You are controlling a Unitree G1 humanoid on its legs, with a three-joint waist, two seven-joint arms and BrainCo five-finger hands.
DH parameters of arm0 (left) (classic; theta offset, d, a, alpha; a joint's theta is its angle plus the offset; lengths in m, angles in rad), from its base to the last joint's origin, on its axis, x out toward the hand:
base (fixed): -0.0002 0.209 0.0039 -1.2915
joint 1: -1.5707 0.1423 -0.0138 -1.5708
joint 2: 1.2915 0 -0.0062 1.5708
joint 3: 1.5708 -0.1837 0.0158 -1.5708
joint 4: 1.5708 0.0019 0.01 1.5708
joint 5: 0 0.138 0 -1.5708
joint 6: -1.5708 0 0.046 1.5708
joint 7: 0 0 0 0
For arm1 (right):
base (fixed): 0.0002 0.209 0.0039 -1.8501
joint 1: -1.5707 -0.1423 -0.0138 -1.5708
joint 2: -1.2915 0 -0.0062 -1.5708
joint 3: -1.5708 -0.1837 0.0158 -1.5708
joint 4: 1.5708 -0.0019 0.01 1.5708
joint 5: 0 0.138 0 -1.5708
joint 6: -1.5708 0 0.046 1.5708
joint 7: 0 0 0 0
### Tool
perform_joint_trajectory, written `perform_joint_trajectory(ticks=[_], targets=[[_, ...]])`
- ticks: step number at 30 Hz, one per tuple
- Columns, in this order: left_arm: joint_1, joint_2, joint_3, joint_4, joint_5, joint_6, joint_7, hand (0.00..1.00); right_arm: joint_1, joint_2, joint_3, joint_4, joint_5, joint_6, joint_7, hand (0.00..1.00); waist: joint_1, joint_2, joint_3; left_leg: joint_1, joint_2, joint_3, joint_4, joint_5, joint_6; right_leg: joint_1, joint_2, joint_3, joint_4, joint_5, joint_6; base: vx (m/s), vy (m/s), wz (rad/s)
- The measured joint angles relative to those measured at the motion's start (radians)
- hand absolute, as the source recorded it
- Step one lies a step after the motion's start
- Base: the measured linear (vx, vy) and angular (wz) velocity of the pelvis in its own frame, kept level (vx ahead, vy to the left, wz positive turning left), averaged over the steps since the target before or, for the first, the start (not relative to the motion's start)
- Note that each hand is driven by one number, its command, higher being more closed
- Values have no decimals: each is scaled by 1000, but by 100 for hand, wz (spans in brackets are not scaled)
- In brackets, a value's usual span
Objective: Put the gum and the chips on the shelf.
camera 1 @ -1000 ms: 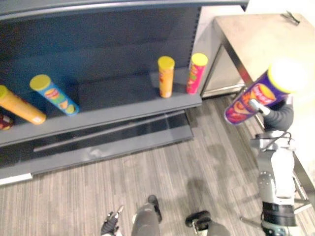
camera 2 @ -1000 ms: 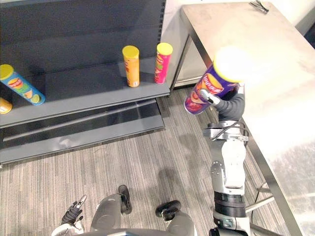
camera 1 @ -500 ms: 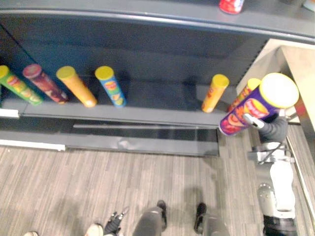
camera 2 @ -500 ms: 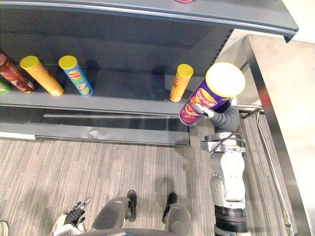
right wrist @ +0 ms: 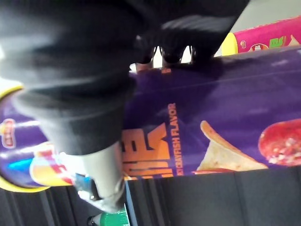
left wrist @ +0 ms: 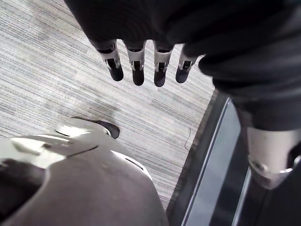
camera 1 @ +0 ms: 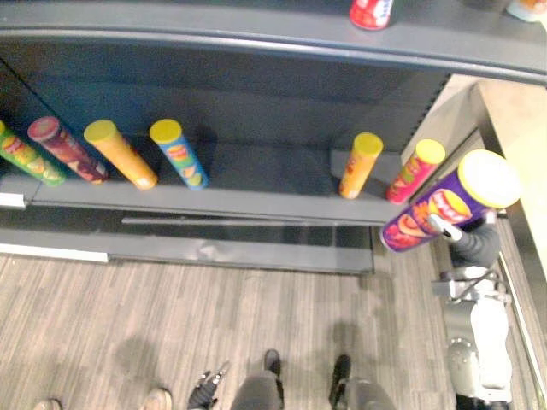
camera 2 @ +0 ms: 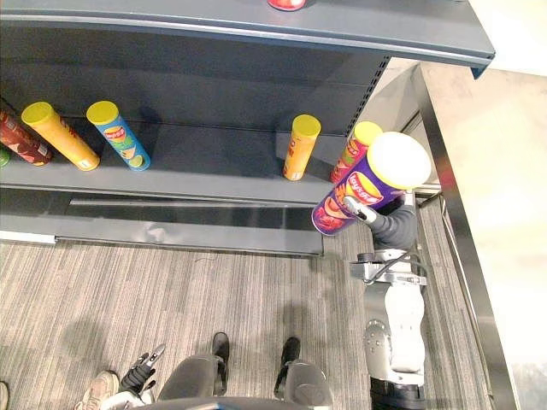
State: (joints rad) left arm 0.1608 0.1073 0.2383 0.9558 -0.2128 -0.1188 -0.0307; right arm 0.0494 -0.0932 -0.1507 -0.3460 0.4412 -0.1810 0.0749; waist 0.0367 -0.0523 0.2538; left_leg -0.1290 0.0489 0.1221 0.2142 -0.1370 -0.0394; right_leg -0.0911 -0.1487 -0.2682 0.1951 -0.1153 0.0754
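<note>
Left hand [camera 2: 141,374] at 7 o'clock, low over the striped floor [camera 2: 214,290], fingers [left wrist: 137,66] straight and slack, holding nothing. Person's shoe [camera 2: 96,390] just beside it. At 3 o'clock we log the right hand [camera 2: 378,219] curled round the purple chips can [camera 2: 363,190], thumb across the label. The can is tilted, pale lid uppermost, held in the air in front of the shelf's [camera 2: 214,166] right end. On the shelf board beyond it, pink can [camera 1: 413,171] and orange can [camera 2: 299,149] stand near 1 o'clock. Blue can [camera 2: 118,137], second orange can [camera 2: 60,137] and maroon can [camera 2: 17,138] stand toward 10 o'clock. Worktop [camera 2: 496,171] along the 3 o'clock edge.
</note>
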Motion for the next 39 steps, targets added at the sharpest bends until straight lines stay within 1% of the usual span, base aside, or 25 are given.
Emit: perform_joint_trajectory(ticks=[2,4,6,7,9,10,12,14,15,16,17,18,19,20,21,22,23,25,28,31,33,35,37,38,39], targets=[[-3,2,-6,-8,-2,-1,2,0,7,-1,-1,0,1,-1,0,100,-9,1,1,-49,-1,2,159,-17,-14,14,-26,-15,69,-62,2,-70,-32,36],[-7,-2,-8,-19,-8,-1,-1,0,20,-5,0,0,1,-2,0,100,-7,10,2,-99,6,-21,287,-19,-16,17,-30,-22,119,-93,-1,-116,-39,22],[-11,-2,-8,-22,-10,-3,-6,0,21,-6,-2,-4,1,-2,-1,100,-8,11,-1,-111,5,-52,291,-23,-21,12,-39,-27,135,-110,-19,-119,7,15],[-17,-1,-6,-18,-11,-2,-7,0,21,-7,-17,-14,2,-3,-2,100,-10,11,0,-117,13,-45,290,-43,6,5,-49,-31,137,-111,-18,-109,46,14],[-18,3,-5,-17,-10,-2,-7,0,20,-8,-42,-15,2,-6,-6,100,-16,10,-6,-142,61,-51,289,-66,7,-8,-66,-29,143,-113,-11,-83,82,16],[-13,3,-5,-17,-10,-2,-7,0,18,-9,-57,-15,2,-8,-10,100,-19,12,-14,-156,90,-55,265,-62,0,-21,-79,-25,143,-111,2,-36,211,10],[-4,0,-8,-9,-10,-2,-7,0,9,-14,-84,-15,2,-13,-29,100,-32,29,-32,-172,139,-54,167,-25,-36,-47,-114,-10,141,-100,49,35,311,-3],[11,-20,-9,4,-7,-1,-5,0,9,-43,-89,-15,0,-14,-44,100,-35,64,-53,-157,174,-50,99,23,-88,-56,-133,14,125,-82,98,111,423,-27],[11,-16,-15,10,-4,-1,-6,0,9,-34,-96,-13,-1,-13,-49,100,-32,56,-61,-148,139,-10,106,44,-113,-54,-182,51,98,-51,138,139,431,-29],[11,-5,-17,5,0,-5,-1,0,9,-28,-100,-17,-5,-12,-48,100,-32,47,-67,-153,117,9,124,23,-87,-52,-202,59,66,-29,154,190,609,-20],[-11,13,-20,3,0,-4,9,0,7,-27,-98,-35,-10,-12,-48,100,-36,42,-68,-204,97,17,202,-20,-60,-36,-221,59,3,42,172,130,483,-10],[-23,14,-22,2,0,-6,13,0,0,-27,-98,-40,-10,-12,-48,100,-34,41,-68,-229,95,26,242,-43,-45,-37,-224,65,-23,75,172,118,576,-24],[-47,24,-26,8,-1,-4,16,0,-26,-23,-92,-40,-10,-5,-50,100,-28,35,-64,-256,93,53,295,-80,-19,-47,-231,94,-58,140,163,50,482,-52],[-60,32,-39,8,-2,-4,19,0,-45,-21,-79,-40,-11,-2,-60,100,-18,35,-64,-257,92,80,311,-107,0,-59,-233,116,-80,216,132,39,482,-63],[-62,30,-48,2,-2,-4,19,0,-52,-21,-72,-40,-12,-2,-66,100,-13,35,-64,-253,94,95,310,-115,11,-67,-233,117,-89,262,107,32,473,-74],[-62,24,-56,-2,-2,-7,19,0,-60,-18,-61,-39,-12,-3,-70,100,-4,35,-64,-234,99,131,293,-127,33,-84,-230,110,-96,337,37,30,451,-71],[-61,22,-57,1,0,-8,24,0,-68,-17,-38,-37,-12,-3,-75,100,-2,36,-63,-214,103,159,276,-130,48,-113,-229,98,-23,313,-3,40,434,-70],[-42,24,-68,0,0,-6,26,0,-72,-15,2,-24,-12,-3,-75,100,6,30,-64,-158,102,212,225,-123,62,-132,-218,35,89,260,-43,63,319,-76],[-32,27,-84,-1,0,-4,25,0,-78,-16,16,4,-12,-3,-66,100,2,17,-70,-108,69,260,145,-99,77,-126,-172,2,108,167,-7,51,183,-51],[-32,25,-84,1,0,-2,25,0,-77,-16,16,48,-12,-2,-65,100,-7,12,-64,-76,43,279,101,-78,84,-85,-157,34,16,161,-9,44,31,-19],[-34,24,-83,-1,0,-3,24,0,-77,-16,18,56,-12,0,-65,100,-7,10,-61,-67,46,274,101,-71,84,-57,-144,77,-18,152,1,27,-111,2],[-34,22,-72,0,0,-3,25,0,-78,-17,22,56,-11,0,-62,100,-8,3,-55,-60,51,260,105,-63,73,-18,-134,79,-44,132,30,-8,-171,15],[-31,17,-51,1,0,-3,24,0,-77,-18,25,56,-10,0,-60,100,-6,3,-53,-60,71,241,92,-42,47,-2,-110,65,-61,125,39,-38,-212,17],[-30,15,-39,2,-1,-3,24,0,-77,-18,31,56,-9,0,-57,100,-6,0,-52,-60,79,231,82,-31,40,4,-98,55,-70,120,31,-74,-241,21],[-28,18,-35,2,-1,-3,24,0,-74,-18,41,56,-8,0,-48,100,-6,-7,-51,-60,82,219,63,-13,29,11,-90,50,-79,103,37,-86,-207,21]])
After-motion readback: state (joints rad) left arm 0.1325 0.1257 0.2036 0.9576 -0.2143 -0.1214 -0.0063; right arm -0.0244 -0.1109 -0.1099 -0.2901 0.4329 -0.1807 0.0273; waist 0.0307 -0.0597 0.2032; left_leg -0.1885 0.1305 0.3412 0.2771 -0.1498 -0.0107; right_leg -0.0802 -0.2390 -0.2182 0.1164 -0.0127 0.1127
